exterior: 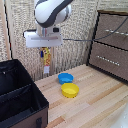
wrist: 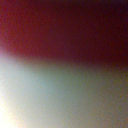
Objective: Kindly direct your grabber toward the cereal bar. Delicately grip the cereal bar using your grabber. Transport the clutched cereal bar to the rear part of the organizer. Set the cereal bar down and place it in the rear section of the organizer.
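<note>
In the exterior view my grabber (exterior: pixel 45 51) hangs high above the table, its flat white block over small blue-tipped fingers. The fingers are shut on the upper end of the cereal bar (exterior: pixel 46 61), an orange-yellow packet with red-brown print and a white patch at its lower end. The bar dangles upright in the air. The organizer (exterior: pixel 20 95), a large black bin with inner dividers, stands at the exterior view's left; the bar hangs above and just beyond its far right corner. The wrist view is a dark red and pale blur with nothing recognisable.
A blue bowl (exterior: pixel 65 78) and a yellow bowl (exterior: pixel 70 90) sit on the wooden table (exterior: pixel 95 105) to the right of the organizer. A brown wooden drawer cabinet (exterior: pixel 112 45) stands at the back right. A woven screen (exterior: pixel 20 30) forms the backdrop.
</note>
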You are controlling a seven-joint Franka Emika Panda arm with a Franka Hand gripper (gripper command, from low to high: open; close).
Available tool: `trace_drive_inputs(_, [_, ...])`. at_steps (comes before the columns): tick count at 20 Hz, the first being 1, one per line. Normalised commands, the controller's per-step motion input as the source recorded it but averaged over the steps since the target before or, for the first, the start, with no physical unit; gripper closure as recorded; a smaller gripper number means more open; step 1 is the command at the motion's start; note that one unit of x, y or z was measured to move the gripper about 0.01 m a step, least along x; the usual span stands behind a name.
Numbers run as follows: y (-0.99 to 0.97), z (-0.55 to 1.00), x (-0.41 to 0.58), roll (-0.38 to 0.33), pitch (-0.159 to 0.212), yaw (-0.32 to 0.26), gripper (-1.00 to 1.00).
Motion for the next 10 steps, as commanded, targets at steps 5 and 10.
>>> trace_drive_inputs(5, [0.22, 0.85, -0.039, -0.025, -0.036, -0.256, 1.0])
trace_drive_inputs(10, [0.31, 0.73, -0.098, -0.009, -0.031, -0.228, 1.0])
